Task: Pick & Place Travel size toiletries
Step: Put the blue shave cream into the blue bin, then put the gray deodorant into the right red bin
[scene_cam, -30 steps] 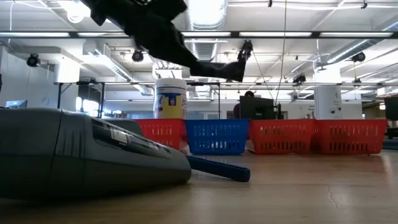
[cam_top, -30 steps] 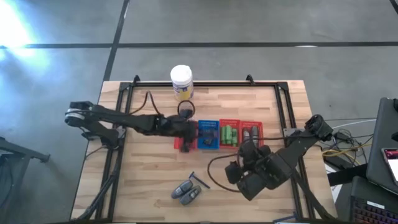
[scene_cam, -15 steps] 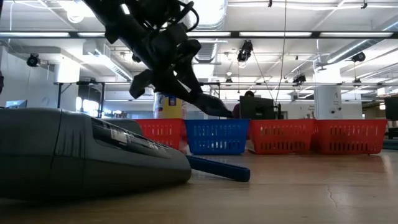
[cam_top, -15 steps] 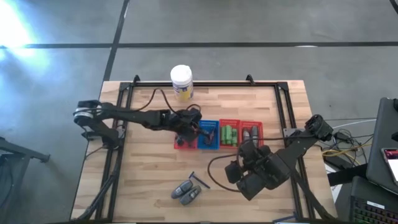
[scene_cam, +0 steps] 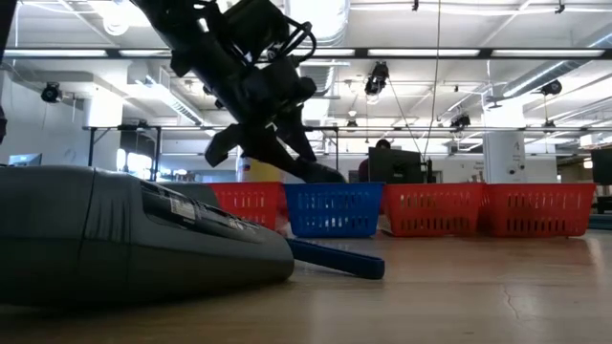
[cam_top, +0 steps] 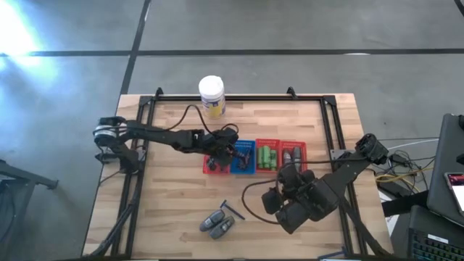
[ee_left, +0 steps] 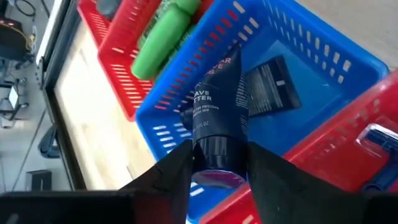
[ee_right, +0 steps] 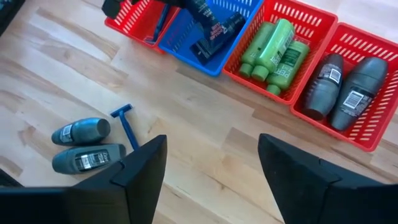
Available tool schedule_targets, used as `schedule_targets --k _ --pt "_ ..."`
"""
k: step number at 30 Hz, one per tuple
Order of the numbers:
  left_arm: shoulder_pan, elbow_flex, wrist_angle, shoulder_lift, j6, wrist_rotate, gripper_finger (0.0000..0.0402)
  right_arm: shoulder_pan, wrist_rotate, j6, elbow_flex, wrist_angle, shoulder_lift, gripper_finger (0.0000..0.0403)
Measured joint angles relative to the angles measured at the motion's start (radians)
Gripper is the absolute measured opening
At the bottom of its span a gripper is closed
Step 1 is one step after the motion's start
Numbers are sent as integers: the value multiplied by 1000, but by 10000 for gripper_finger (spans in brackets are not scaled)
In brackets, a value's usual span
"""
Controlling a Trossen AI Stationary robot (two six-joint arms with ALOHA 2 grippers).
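1. Look at the black flat plastic tube with pale lettering (ee_left: pixel 219 118): your left gripper (ee_left: pixel 217 171) pinches it at the cap end, one dark finger on each side, and holds it tilted over the blue mesh plastic basket (ee_left: pixel 323 53)
2. A second flat black tube with a white label (ee_left: pixel 268 87) lies on that blue basket's floor
3. The red mesh basket beside the blue one (ee_right: pixel 305 18) holds several bright green plastic little bottles (ee_right: pixel 273 53), lying side by side
4. The outer red mesh basket (ee_right: pixel 367 140) holds two grey oval little bottles (ee_right: pixel 351 93)
5. The red mesh basket at the other end of the row (ee_right: pixel 130 22) holds a thin blue stick; you cannot make out more
6. Two more grey oval bottles (ee_right: pixel 78 146) and a blue-handled razor (ee_right: pixel 126 126) lie on the pale wooden table (ee_right: pixel 205 162), well apart from the baskets
7. Your right gripper (ee_right: pixel 208 171) hangs above the table with its fingers spread, holding nothing
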Motion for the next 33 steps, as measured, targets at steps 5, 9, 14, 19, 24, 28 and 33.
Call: schedule_targets --k 5,9,14,19,24,28,33 --pt "0 0 19 -2 -12 -56 167 0 0 0 0 2 0 236" --pt "0 1 19 -2 -31 -96 189 0 0 0 -5 3 0 228" --pt "-10 1 14 -16 -64 -182 209 0 0 0 -19 7 0 224" --pt "-52 1 -22 -107 -172 -218 212 0 0 0 -26 9 0 233" --pt "-103 1 -95 -233 -466 -209 211 -2 0 0 -29 9 0 245" --pt "-116 0 -271 -318 -723 -185 211 -8 -2 0 -31 9 0 252" --pt "-117 -15 -427 -381 -855 -68 211 -23 -11 0 -34 8 0 251"
